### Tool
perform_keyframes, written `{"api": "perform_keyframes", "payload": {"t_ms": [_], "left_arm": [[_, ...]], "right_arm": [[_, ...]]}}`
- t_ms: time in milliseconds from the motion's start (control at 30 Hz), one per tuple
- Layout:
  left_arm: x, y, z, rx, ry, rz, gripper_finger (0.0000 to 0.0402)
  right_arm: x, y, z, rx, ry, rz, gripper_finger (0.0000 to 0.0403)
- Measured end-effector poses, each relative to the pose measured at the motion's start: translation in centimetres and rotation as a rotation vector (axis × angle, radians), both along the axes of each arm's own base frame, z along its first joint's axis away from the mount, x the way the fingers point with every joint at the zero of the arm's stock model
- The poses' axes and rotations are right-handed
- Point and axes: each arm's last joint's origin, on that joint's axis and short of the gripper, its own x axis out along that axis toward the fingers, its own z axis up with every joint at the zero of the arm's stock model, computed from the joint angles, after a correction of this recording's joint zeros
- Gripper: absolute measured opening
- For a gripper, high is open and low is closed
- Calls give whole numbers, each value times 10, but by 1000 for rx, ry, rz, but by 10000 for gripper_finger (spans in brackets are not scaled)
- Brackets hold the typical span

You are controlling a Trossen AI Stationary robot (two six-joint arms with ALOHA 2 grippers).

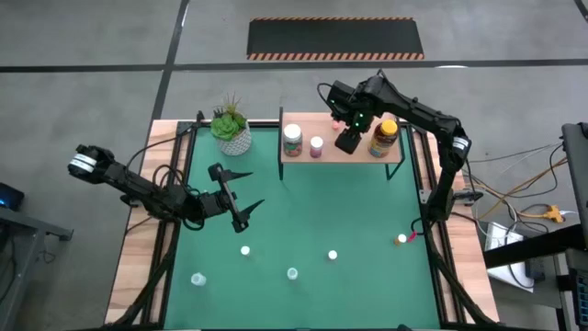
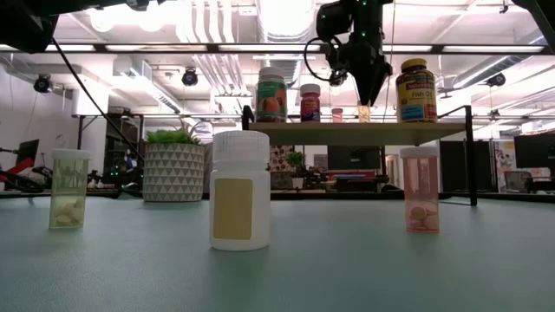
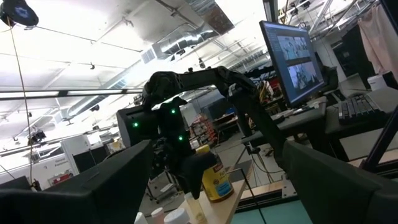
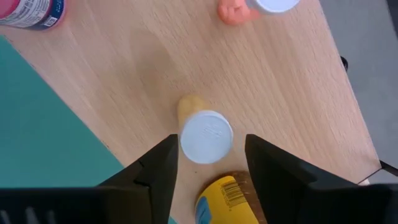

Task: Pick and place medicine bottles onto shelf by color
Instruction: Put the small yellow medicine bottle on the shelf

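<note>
While the right gripper [image 4: 208,163] hung over the shelf [image 1: 342,152] at the table's twelve o'clock edge, its fingers stood parted on either side of a small white-capped yellowish bottle [image 4: 204,134], a gap showing on both sides; the bottle stood upright on the wood top, released.

Shelf contents, high view:
- white-lidded jar [image 1: 292,138], at the nine o'clock end.
- small pink bottle [image 1: 317,145], just beside the jar toward three o'clock.
- amber yellow-lidded jar [image 1: 385,136], at the three o'clock end, just beside the right gripper [image 1: 349,140].
- a pink-orange bottle with a white cap [image 4: 255,7], seen from the right wrist, apart from the yellowish bottle.

Table [image 1: 322,221] contents:
- two white-capped bottles [image 1: 245,249] and [image 1: 332,256], toward six o'clock of centre, well apart.
- two pale bottles [image 1: 197,279] and [image 1: 292,273], nearer the six o'clock edge.
- one orange bottle [image 1: 402,239], near the three o'clock edge.
- white-potted green plant [image 1: 231,129], at about eleven o'clock, beside the shelf.

The low view showed a white bottle with a tan label [image 2: 240,191], a clear greenish bottle [image 2: 69,190] and a pink bottle [image 2: 421,190] standing upright.

Left gripper [image 1: 241,195]: fingers spread wide, grasping nothing, hovering toward nine o'clock of table centre.
</note>
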Motion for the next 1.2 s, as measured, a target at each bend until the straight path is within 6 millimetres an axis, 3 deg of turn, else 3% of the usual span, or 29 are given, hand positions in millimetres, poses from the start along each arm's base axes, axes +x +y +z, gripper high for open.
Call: {"api": "perform_keyframes", "payload": {"t_ms": [300, 433, 700, 1200], "left_arm": [[0, 0, -1, 1, 4, -1, 341], [-1, 0, -2, 2, 7, -1, 341], [-1, 0, -4, 4, 11, 0, 341], [-1, 0, -4, 5, 11, 0, 341]], "right_arm": [[0, 0, 29, -57, -99, -1, 162], [0, 1, 31, -60, -103, 14, 120], [2, 4, 13, -22, -44, 15, 18], [4, -1, 2, -120, -2, -13, 13]]}}
